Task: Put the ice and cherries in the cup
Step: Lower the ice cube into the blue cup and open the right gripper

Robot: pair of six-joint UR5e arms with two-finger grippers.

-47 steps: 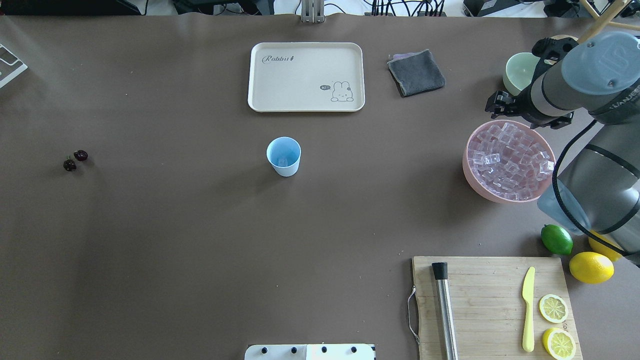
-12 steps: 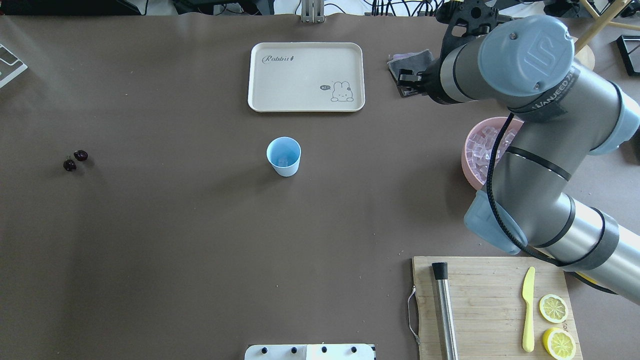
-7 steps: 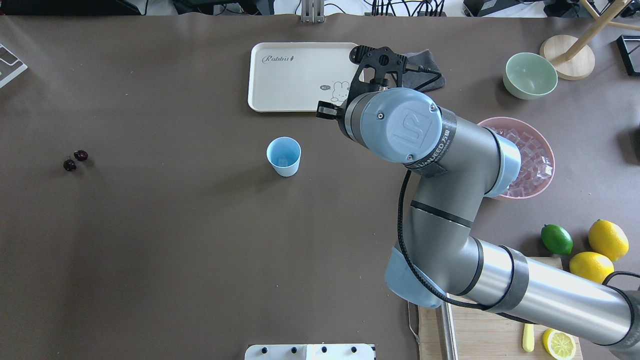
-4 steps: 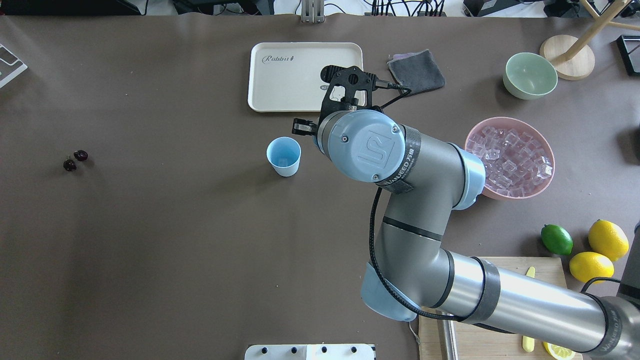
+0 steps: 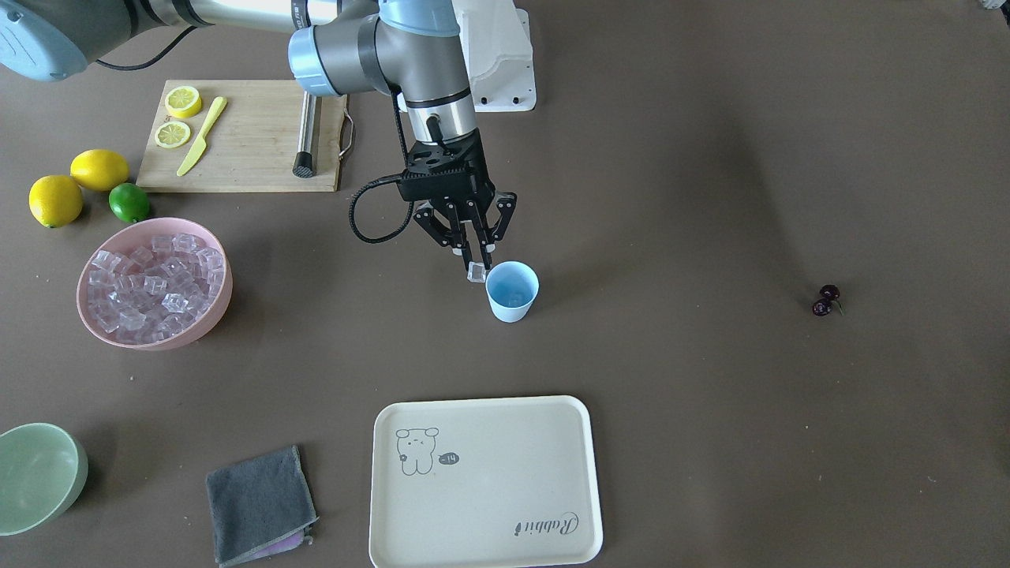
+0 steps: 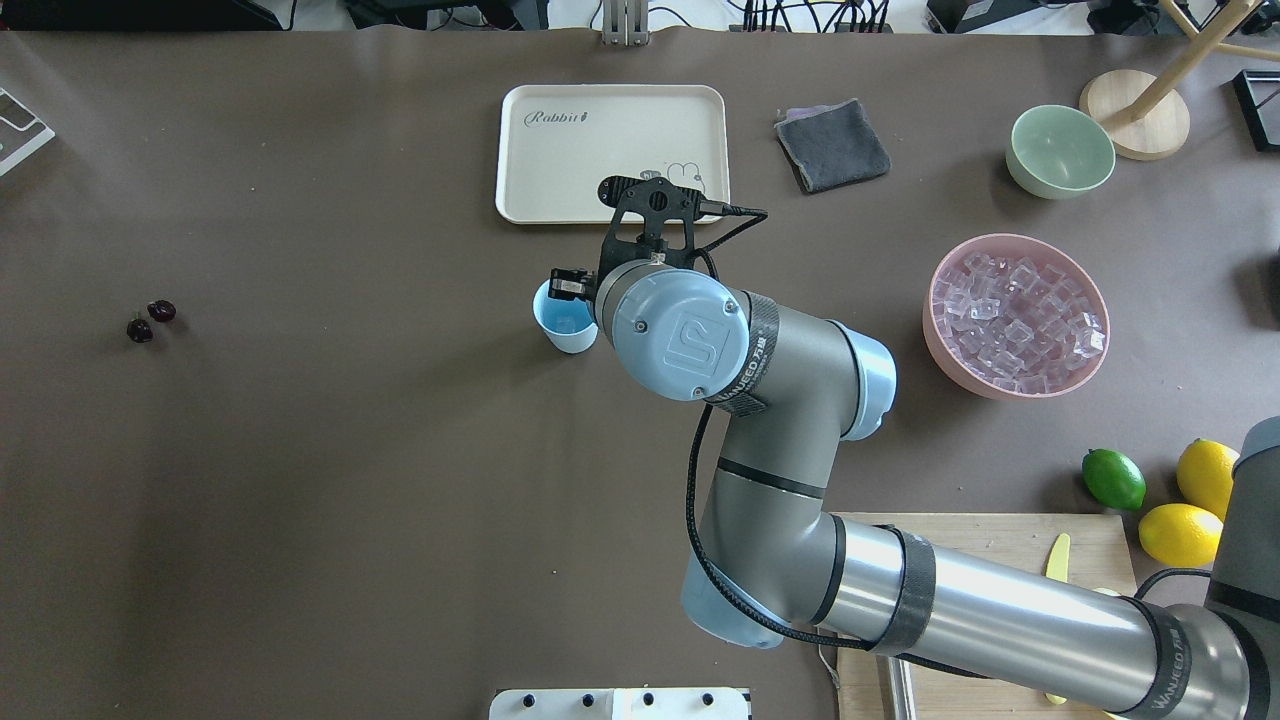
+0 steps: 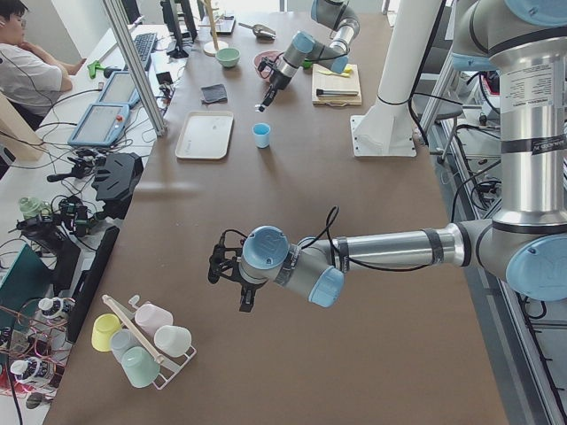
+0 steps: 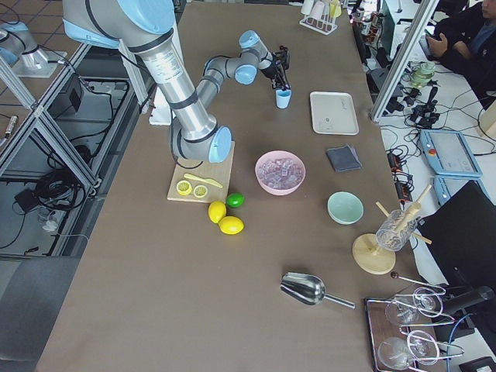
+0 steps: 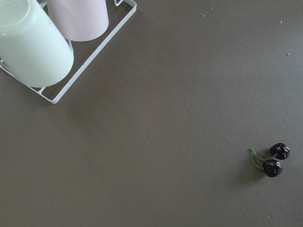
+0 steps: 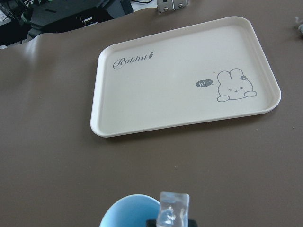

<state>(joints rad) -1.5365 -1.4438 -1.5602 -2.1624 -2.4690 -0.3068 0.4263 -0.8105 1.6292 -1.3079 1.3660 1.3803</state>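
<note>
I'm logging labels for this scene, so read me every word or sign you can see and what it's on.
"Rabbit": printed on the cream tray.
"hi~": in the speech bubble beside the tray's rabbit drawing.
"UR": logo on the joint cap of the right arm.
Arm strap: roughly "WANJEED", partly blurred.

cup (image 5: 512, 293) mid-table | tray (image 5: 489, 473) beyond it | cherries (image 5: 824, 301) far left | ice (image 5: 150, 284) in bowl (image 5: 221, 304), right | cube (image 5: 476, 272) seemingly over cup rim

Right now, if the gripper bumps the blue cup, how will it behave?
The cup is probably light: small, plastic, nearly empty, so it may slide. It tapers to a narrower base, so a rim knock could tip it. The right gripper, holding an ice cube, hangs beside its rim.
</note>
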